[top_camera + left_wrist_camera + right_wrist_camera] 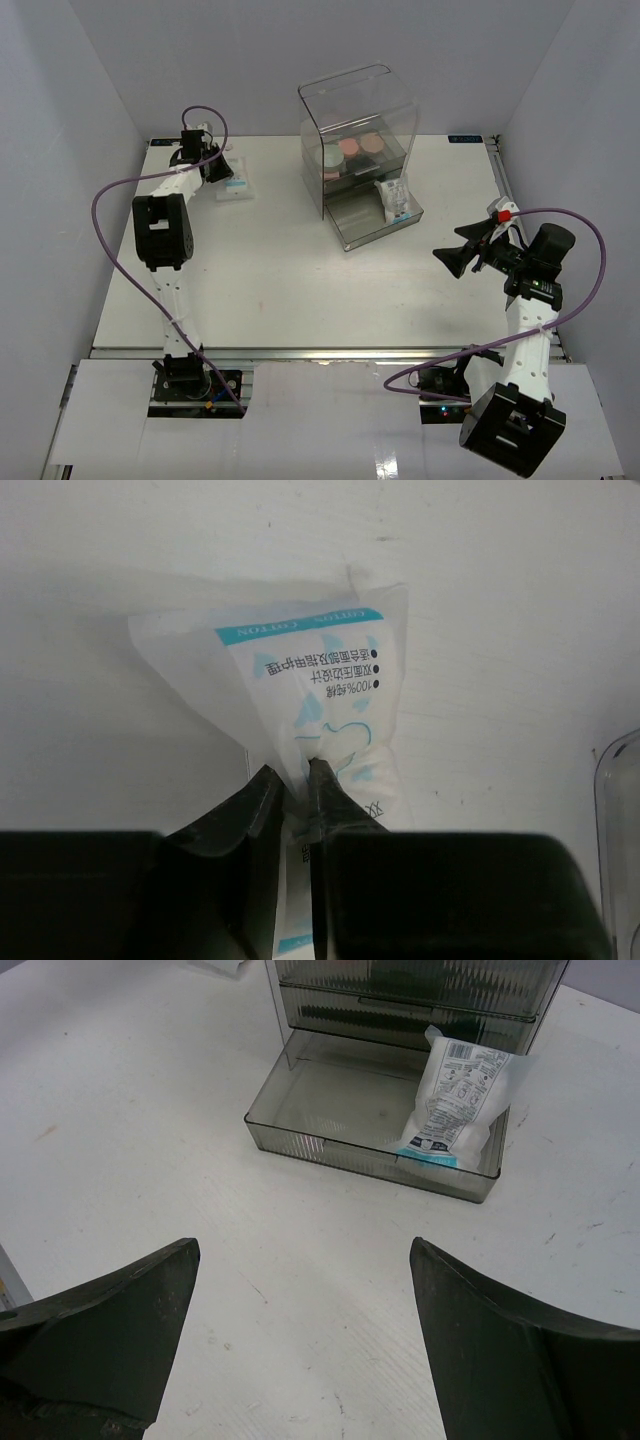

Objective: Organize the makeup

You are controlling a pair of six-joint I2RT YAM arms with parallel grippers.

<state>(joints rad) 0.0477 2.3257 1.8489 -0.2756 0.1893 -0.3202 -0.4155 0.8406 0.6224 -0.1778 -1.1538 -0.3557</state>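
My left gripper (296,778) has its two dark fingers drawn almost together on a pinch of film around the middle of a white cotton-pad sachet (322,670). The film bunches between the tips. The rest of the pack, printed with a teal band and pale blue shapes, spreads out on the white table (290,270), at its far left corner. My right gripper (305,1252) hangs over the table's right side with its fingers spread wide apart and nothing between them, pointing toward the clear plastic organizer (360,100) at the far middle of the table. The organizer's bottom drawer (345,1148), smoky and ribbed, stands pulled out toward me. A second white sachet (455,1095) lies propped at the drawer's right end, its top resting against the closed drawers behind. Higher up, through the organizer's clear walls, round compacts (360,148) in pink, beige and pale green sit side by side.
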